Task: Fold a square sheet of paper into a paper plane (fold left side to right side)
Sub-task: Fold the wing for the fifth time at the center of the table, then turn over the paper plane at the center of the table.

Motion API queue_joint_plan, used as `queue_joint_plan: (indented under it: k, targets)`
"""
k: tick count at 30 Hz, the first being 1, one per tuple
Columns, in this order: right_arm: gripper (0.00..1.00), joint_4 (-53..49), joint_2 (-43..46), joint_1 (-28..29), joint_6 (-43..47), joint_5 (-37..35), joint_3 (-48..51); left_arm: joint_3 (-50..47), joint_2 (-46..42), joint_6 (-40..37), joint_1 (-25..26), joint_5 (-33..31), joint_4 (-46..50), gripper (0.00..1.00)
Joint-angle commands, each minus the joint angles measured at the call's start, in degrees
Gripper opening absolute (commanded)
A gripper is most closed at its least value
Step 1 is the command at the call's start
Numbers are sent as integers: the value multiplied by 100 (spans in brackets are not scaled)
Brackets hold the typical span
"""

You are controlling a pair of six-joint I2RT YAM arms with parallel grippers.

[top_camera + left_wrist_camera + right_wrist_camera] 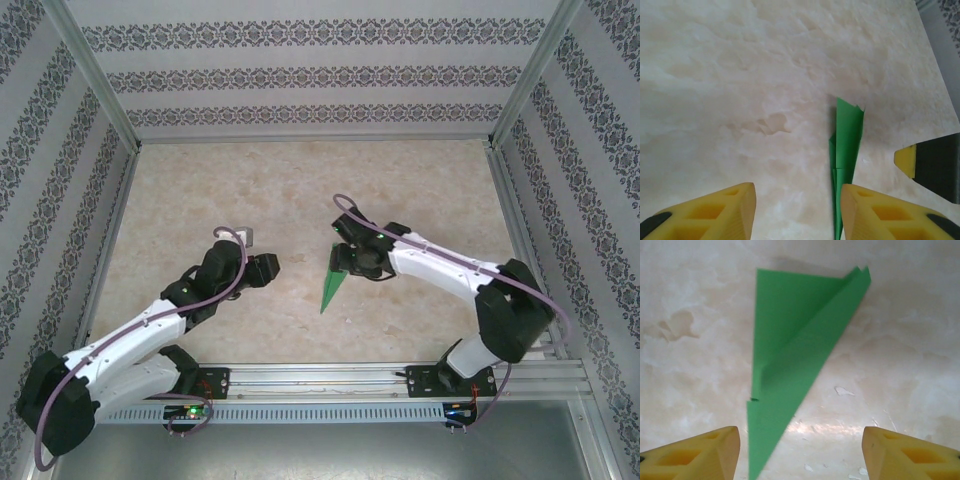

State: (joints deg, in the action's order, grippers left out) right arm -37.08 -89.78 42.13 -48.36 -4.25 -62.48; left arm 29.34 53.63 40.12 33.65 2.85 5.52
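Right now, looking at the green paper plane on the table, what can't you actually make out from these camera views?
Top view: the wide end of the paper plane is partly covered by the right end effector, and its creases are too small to read.
Left wrist view: the plane's pointed tip runs off the bottom edge of the picture.
Right wrist view: the tip is cut off by the bottom edge here too.

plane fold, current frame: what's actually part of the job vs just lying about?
Job:
- paper plane, on the table
- left end effector, open
- right end effector, open

Not job:
- white flecks on the tabletop
- patterned walls
- metal base rail
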Motion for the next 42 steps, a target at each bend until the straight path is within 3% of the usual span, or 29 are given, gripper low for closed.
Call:
queue_joint_plan:
  k: [1,6,10,15,24,29,35,42]
  targets:
    - [67,-937,-567,192,-529,-817,-653,-186,-214,-174,-119,-277,392,50]
    - [67,-1042,-1233,348,-612,-876,-1235,-310,-439,-193,-181,-232,484,51]
    - [62,-1096,-1590,357,-620,-862,-1504,-367,-541,-214,-214,-224,535,51]
    - [51,-1133,-1829,366,-757,-902,-1475,-368,-553,-241,-236,-198,624,52]
    - [40,-947,-2043,357,-821,-825,-1287,-342,-555,-266,-274,-149,668,52]
    - [27,-849,-1906,360,-824,-814,-1130,-319,-559,-259,-283,-128,696,52]
    - [0,-818,-1242,366,-738,-903,-887,-207,-572,-250,-304,-127,766,53]
    - [0,-458,-29,319,-31,-1054,-529,-1,-708,-217,-377,-118,876,58]
